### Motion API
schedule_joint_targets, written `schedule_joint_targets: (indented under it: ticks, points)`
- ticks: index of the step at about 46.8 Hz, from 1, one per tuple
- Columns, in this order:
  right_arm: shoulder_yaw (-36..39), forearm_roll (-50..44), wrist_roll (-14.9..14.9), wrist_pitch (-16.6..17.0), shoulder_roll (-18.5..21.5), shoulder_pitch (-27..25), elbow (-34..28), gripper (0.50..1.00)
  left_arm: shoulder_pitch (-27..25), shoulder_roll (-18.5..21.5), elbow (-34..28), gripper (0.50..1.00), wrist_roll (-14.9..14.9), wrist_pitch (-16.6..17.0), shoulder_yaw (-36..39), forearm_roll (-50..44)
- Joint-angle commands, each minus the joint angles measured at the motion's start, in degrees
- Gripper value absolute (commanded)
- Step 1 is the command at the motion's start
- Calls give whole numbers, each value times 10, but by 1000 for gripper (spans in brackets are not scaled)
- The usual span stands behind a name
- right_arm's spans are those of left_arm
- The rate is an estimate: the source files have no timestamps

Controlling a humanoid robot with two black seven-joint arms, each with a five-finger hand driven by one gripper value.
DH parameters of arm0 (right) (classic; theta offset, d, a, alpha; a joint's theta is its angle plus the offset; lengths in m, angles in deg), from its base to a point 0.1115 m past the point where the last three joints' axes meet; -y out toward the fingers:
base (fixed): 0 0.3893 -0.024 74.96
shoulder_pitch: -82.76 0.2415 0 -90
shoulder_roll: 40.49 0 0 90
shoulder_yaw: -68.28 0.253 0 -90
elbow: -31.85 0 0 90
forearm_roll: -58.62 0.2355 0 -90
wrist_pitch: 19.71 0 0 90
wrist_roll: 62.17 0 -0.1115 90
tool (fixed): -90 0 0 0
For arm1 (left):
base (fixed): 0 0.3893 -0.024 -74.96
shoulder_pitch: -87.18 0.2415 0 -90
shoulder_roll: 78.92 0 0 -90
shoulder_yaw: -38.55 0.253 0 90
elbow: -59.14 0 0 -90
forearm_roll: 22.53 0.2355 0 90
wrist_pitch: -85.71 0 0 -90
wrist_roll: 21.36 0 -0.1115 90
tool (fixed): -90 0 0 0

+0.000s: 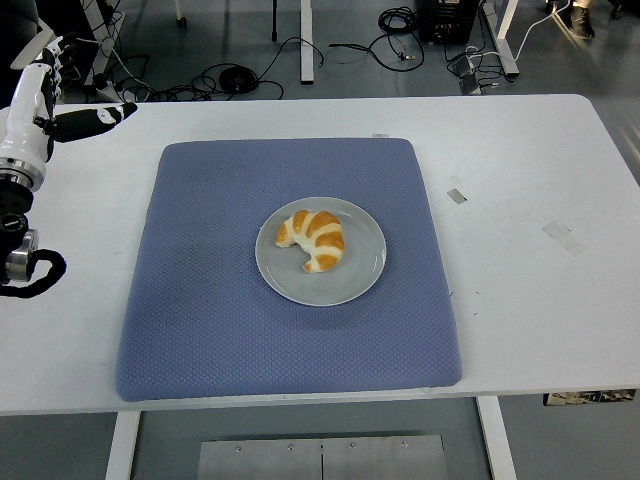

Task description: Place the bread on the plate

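Bread [312, 240] on plate [358, 283], untouched.

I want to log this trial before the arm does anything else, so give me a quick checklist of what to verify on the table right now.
1. Bread on the plate: ok, it lies wholly inside the rim.
2. Plate on the blue mat: ok, near the middle.
3. Left arm away from the plate: ok, at the table's left edge.
4. Left hand's fingers: cannot tell.
5. Right arm: cannot tell, not in view.
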Motion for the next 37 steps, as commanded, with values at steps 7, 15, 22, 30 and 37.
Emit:
schedule_joint_targets:
  ticks: [7,15,22,30,37]
  points:
    - [0,0,0,0,0,0,0,1000,-1,-5,-1,974,0,0,2,1]
    - [0,0,0,0,0,0,0,1000,-4,-6,-1,975,1,0,1,1]
    - [0,0,0,0,0,0,0,1000,-7,-6,-6,977,1,0,0,2]
    - [0,0,0,0,0,0,0,1000,-12,-6,-6,978,0,0,-1,1]
    - [0,0,0,0,0,0,0,1000,-13,-11,-7,978,1,0,0,1]
